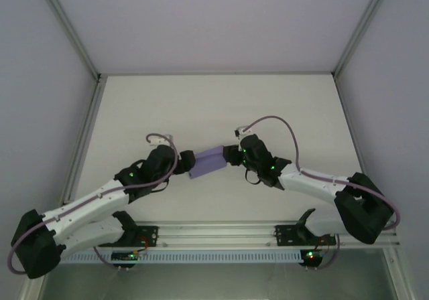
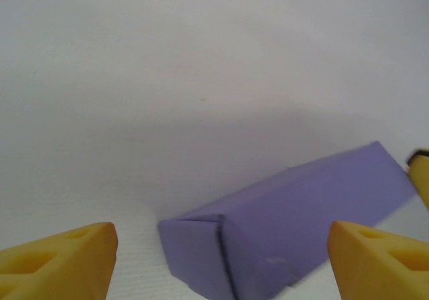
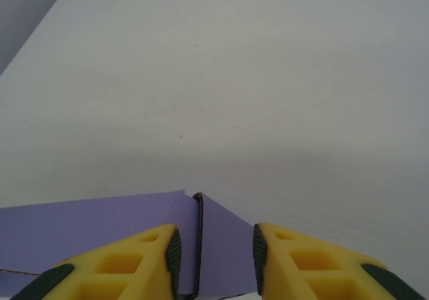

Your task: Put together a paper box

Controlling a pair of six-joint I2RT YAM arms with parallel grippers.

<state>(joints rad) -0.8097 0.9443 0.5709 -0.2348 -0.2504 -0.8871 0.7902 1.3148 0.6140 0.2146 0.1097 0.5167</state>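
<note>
The paper box point(image 1: 209, 159) is a long lilac-purple folded box held up over the middle of the white table, between my two grippers. My left gripper point(image 1: 186, 161) is at its left end. In the left wrist view that gripper point(image 2: 221, 232) is open: its yellow fingers point(image 2: 67, 260) stand wide on either side of the box's closed end point(image 2: 201, 253) without touching it. My right gripper point(image 1: 231, 155) holds the other end. In the right wrist view it point(image 3: 216, 230) is shut on the box point(image 3: 228, 246), its dark pads point(image 3: 173, 253) pressing both sides of a folded seam.
The white table point(image 1: 214, 106) stretches back to grey walls, with slanted aluminium posts point(image 1: 67, 25) at left and right. A metal rail point(image 1: 214, 233) with both arm bases runs along the near edge. The right gripper's yellow fingertip point(image 2: 421, 179) shows at the right edge of the left wrist view.
</note>
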